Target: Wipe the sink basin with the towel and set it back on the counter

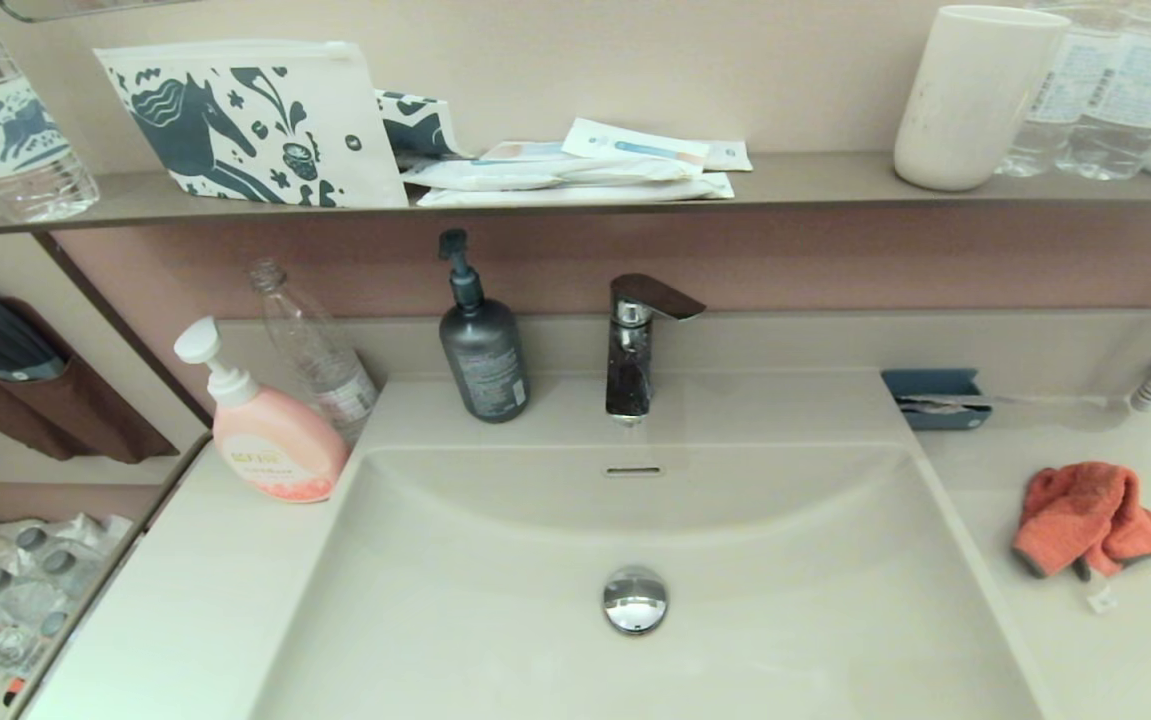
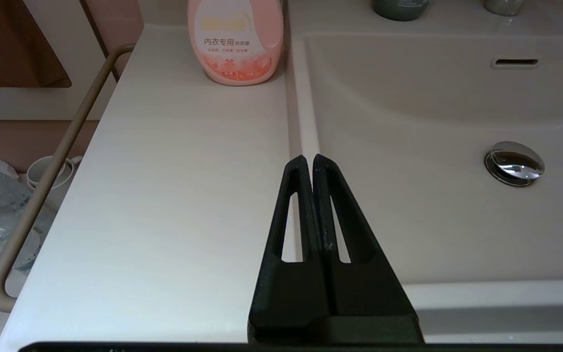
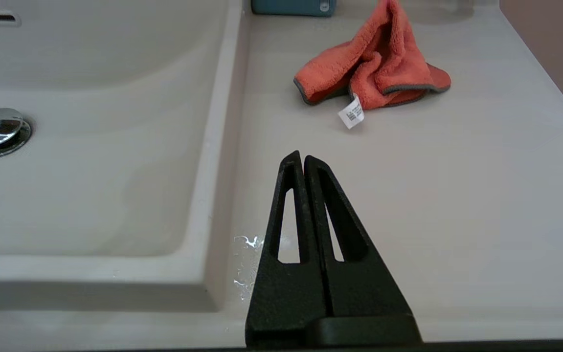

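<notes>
Head view took in the whole vanity yet showed neither arm, so the two wrist views alone told how the grippers stood. The sink basin (image 1: 635,600) lay between the two grippers, and nothing in it marked whether wiping had been done, though the towel bunched on the counter suited either a start or a finish. The counter (image 3: 433,205) spread under and ahead of the right gripper (image 3: 303,157), whose fingers were pressed together on nothing; it hung low over the bare top just beside the basin's rim, likely parked there to keep the towel within an easy forward reach. The towel (image 3: 374,73) sat crumpled ahead of that gripper and apart from it, its white tag (image 3: 351,113) turned toward the fingertips. The left gripper (image 2: 308,159), likewise closed and empty, hovered over the rim on the opposite side of the basin, with the pink soap bottle (image 2: 235,41) well ahead of it. Only the right wrist view caught small water drops (image 3: 247,242) on the counter close to that gripper's fingers. The chrome drain plug (image 1: 635,600) appeared in all three views.
</notes>
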